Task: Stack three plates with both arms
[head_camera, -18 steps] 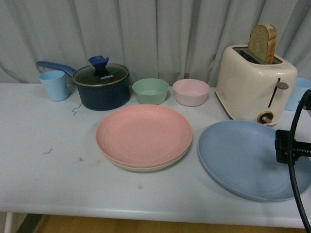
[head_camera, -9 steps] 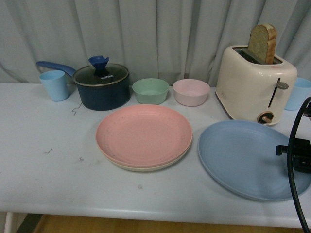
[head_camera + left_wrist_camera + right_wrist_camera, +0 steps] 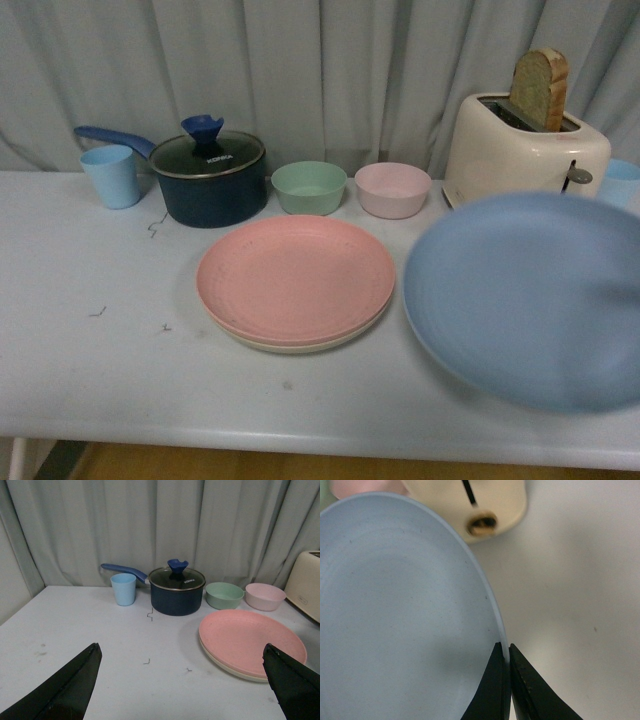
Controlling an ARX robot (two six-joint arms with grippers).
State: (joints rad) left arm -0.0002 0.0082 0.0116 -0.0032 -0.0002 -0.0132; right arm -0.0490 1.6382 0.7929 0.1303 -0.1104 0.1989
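Blue plate [image 3: 520, 300], blurred, fills the frame's lower right and overlaps the toaster [image 3: 520, 140], whose slot holds a bread slice [image 3: 540, 88]. The right gripper [image 3: 505, 651] pinches the plate's rim; the left gripper [image 3: 181, 649] gapes wide. At centre, the pink plate [image 3: 295, 275] sits on the cream plate [image 3: 300, 346].

Mock kitchen, toaster [image 3: 525, 165], saucepan [image 3: 210, 180], curtain backdrop [image 3: 300, 70]

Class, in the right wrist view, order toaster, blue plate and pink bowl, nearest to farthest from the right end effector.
1. blue plate, rim in the right end effector.
2. toaster, beyond that rim.
3. pink bowl, beside the toaster, cropped.
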